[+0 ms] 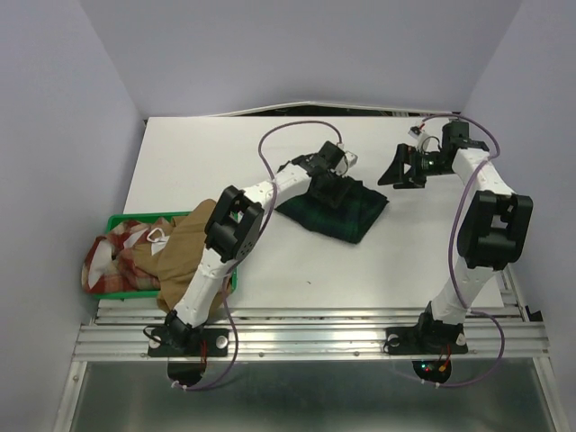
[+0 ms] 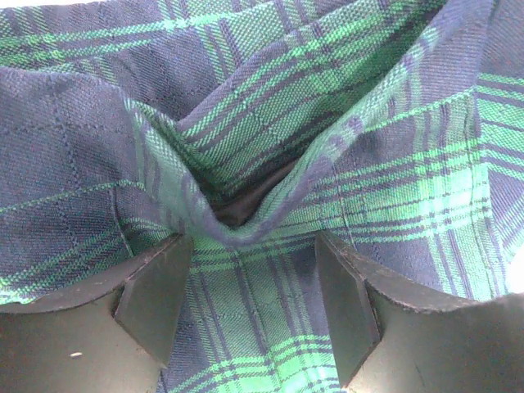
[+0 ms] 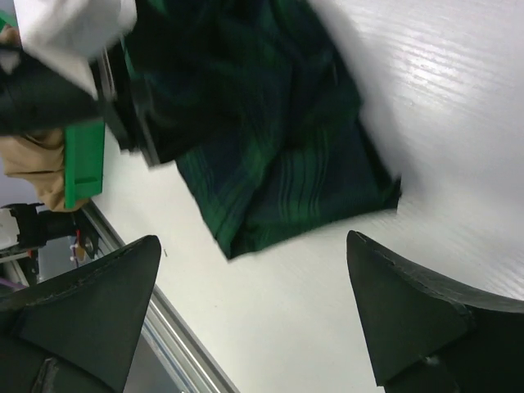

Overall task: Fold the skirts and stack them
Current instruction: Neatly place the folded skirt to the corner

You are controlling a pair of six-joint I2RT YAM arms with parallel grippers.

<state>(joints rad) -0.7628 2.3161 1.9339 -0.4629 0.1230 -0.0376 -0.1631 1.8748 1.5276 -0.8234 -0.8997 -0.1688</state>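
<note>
The dark green-and-navy tartan skirt [image 1: 346,214] lies folded on the white table, mid-back. My left gripper [image 1: 331,180] is pressed down on its left part; in the left wrist view the fingers stand wide apart [image 2: 254,278] with the tartan cloth [image 2: 262,123] puckered into a fold just ahead of them. My right gripper [image 1: 398,171] is open and empty, raised over the table right of the skirt; its view shows the skirt [image 3: 270,147] ahead. The tan-brown skirt [image 1: 184,247] and the red-and-cream checked skirt [image 1: 121,256] lie bunched at the left.
A green plastic tray [image 1: 121,219] sits at the table's left edge under the tan and checked skirts, which spill over its rim. The left arm reaches across them. A metal rail [image 1: 306,324] runs along the near edge. Walls close in on both sides.
</note>
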